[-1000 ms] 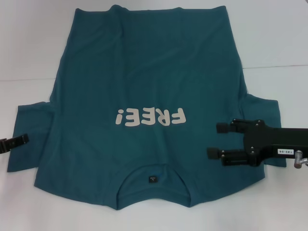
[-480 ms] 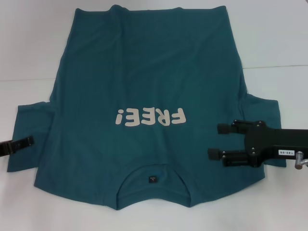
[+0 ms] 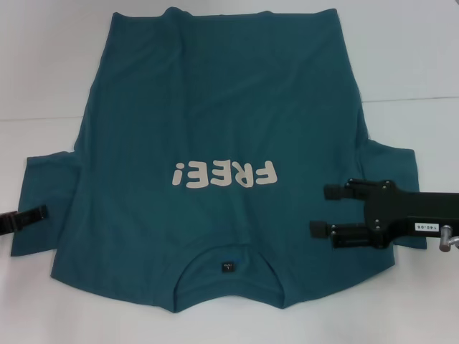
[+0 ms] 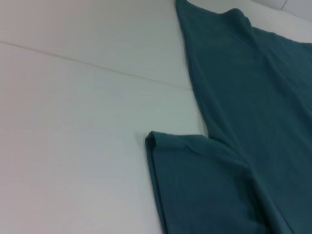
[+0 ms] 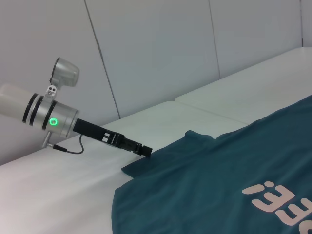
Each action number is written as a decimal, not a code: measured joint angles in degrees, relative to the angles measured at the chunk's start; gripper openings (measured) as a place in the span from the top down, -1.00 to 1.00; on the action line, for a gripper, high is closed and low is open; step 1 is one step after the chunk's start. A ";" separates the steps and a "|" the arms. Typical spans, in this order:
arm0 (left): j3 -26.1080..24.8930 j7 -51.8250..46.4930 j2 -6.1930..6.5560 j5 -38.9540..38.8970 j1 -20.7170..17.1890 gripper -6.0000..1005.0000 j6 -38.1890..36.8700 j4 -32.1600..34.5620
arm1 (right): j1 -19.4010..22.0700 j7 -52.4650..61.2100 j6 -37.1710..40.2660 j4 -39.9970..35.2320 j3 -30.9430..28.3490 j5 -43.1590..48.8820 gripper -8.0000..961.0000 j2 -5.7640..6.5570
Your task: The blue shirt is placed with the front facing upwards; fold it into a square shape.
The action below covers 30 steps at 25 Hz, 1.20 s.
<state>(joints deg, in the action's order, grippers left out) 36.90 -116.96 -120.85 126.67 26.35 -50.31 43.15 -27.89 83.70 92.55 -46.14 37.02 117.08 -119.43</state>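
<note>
The blue shirt [image 3: 215, 165] lies spread flat on the white counter [image 3: 416, 64], front up, collar toward the robot and hem at the far side. White block letters reading "FREE!" [image 3: 224, 174] run across the chest and appear upside down in the head view. A small dark label [image 3: 227, 266] sits inside the round collar, below the print; its writing is too small to read.

The right pincer [image 3: 321, 210] reaches in level from the robot's right of the print, over the shirt's right shoulder area beside the sleeve. Its two black fingers [image 3: 336, 191] point toward the print and stand clearly apart, with nothing between them. A white sticker [image 3: 425, 226] on the black wrist body carries small writing that I cannot read with certainty.

The left pincer [image 3: 39, 213] comes in low from the robot's left of the print, its black tip over the middle of the left sleeve [image 4: 195, 180]. The right wrist view shows it as a slim black finger [image 5: 139, 147] on a silver arm with a green light, tip midway along the sleeve; whether it is parted or closed I cannot tell.

A seam line [image 4: 97, 66] crosses the counter beyond the sleeve. Pale panelled walls [image 5: 161, 53] stand behind the counter.
</note>
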 joint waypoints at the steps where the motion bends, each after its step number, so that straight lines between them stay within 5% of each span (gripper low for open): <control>1: 0.01 -0.07 0.00 0.25 0.08 -0.80 0.01 -0.12 | -0.03 0.14 0.00 -0.01 0.00 0.00 -0.91 0.00; 20: 0.84 0.47 -0.62 0.87 1.59 -0.72 -0.97 -1.57 | -0.01 0.41 -0.21 0.00 0.14 0.26 -0.91 0.07; 22: 0.82 0.47 -0.69 0.70 1.48 -0.35 -0.94 -1.40 | -0.03 0.67 -0.17 0.00 0.13 0.26 -0.91 0.08; 30: 0.77 0.46 -0.76 0.67 1.35 0.30 -1.20 -1.07 | -0.06 1.71 -0.05 0.00 0.23 0.25 -0.91 0.04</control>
<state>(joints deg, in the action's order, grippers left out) 37.67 -116.50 -121.61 127.34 27.70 -51.51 42.07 -27.95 85.40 92.50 -46.14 37.25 117.33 -119.39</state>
